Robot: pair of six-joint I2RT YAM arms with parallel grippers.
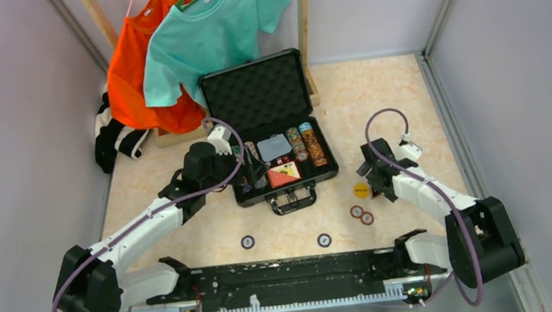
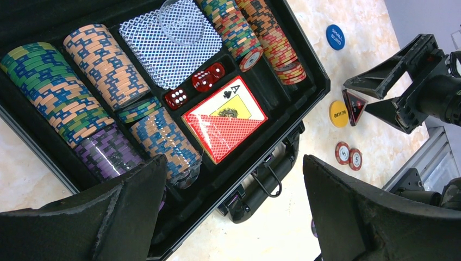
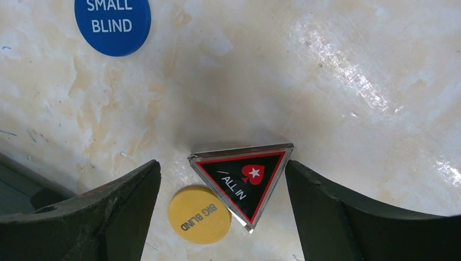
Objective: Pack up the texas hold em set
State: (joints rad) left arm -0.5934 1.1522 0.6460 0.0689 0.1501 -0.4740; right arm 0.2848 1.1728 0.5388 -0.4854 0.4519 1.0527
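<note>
Right tool (image 3: 222,166) is standing wide, straddling the tilted ALL IN marker (image 3: 242,182). The marker's top edge is running finger to finger, one corner touching the right-hand finger. Left tool (image 2: 235,162), wide and empty, is hovering over the case (image 2: 321,81), which is lying leftward of the right tool.

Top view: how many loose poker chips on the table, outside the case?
4. Two red chips side by side right of the briefcase handle, by the Big Blind button; two dark chips apart, nearer the arm bases. More may be hidden.
</note>
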